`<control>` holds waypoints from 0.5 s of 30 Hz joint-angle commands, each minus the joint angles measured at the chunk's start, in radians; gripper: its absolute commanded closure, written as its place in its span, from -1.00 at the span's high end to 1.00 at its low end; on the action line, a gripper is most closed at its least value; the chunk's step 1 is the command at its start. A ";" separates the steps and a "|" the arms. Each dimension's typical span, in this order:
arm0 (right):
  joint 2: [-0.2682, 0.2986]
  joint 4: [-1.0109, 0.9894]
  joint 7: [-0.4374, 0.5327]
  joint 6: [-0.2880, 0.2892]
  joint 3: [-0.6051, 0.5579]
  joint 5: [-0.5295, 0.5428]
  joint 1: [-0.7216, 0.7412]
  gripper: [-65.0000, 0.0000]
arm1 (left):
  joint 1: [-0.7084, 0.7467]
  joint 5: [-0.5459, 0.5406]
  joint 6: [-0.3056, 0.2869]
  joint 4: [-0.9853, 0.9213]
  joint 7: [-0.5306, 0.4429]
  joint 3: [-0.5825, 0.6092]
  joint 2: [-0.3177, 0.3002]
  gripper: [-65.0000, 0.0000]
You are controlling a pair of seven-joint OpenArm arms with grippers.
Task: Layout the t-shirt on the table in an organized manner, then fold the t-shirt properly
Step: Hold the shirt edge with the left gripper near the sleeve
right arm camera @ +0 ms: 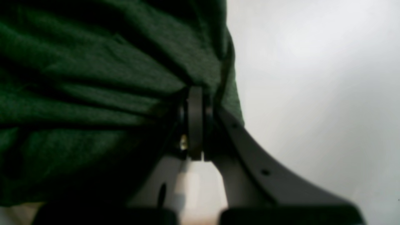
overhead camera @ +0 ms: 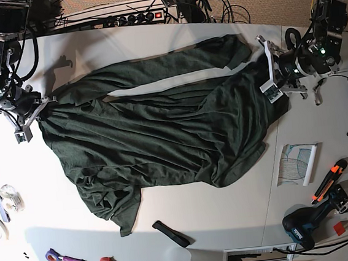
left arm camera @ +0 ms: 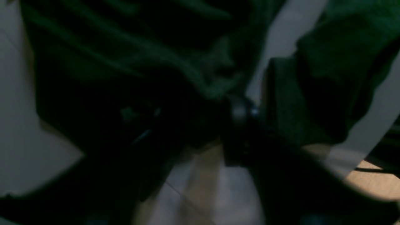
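While the arms sit apart (both low), left tool [overhead camera: 268,74] closes on the t-shirt and right tool [right arm camera: 195,120] pinches it

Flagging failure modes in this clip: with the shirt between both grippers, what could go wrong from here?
The right gripper pinches only a thin edge of the t-shirt; pulling harder could slip it free. The fabric is bunched near the left gripper, so wrinkles may get folded in. Its lower edge lies near a black object that dragging could snag.
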 commanded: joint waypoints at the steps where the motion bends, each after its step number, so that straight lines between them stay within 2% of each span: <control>1: 0.014 0.004 -0.019 -0.008 0.003 -0.019 0.003 -1.00 | -0.010 -0.010 0.000 0.013 -0.018 -0.007 -0.013 -0.57; 3: 0.014 0.004 -0.019 -0.008 0.003 -0.019 0.003 -1.00 | -0.010 -0.011 -0.004 0.013 -0.018 -0.007 -0.014 -0.99; 7: 0.014 0.004 -0.018 -0.008 0.003 -0.019 0.003 -1.00 | -0.022 -0.029 -0.024 0.014 -0.003 -0.008 -0.014 -1.00; 10: 0.014 0.004 -0.014 -0.008 0.003 -0.019 0.003 -1.00 | -0.072 -0.058 -0.027 0.024 0.056 -0.008 -0.023 -1.00; 15: 0.014 0.004 -0.013 -0.008 0.003 -0.019 0.003 -1.00 | -0.217 -0.113 0.038 0.067 0.060 -0.009 -0.068 -1.00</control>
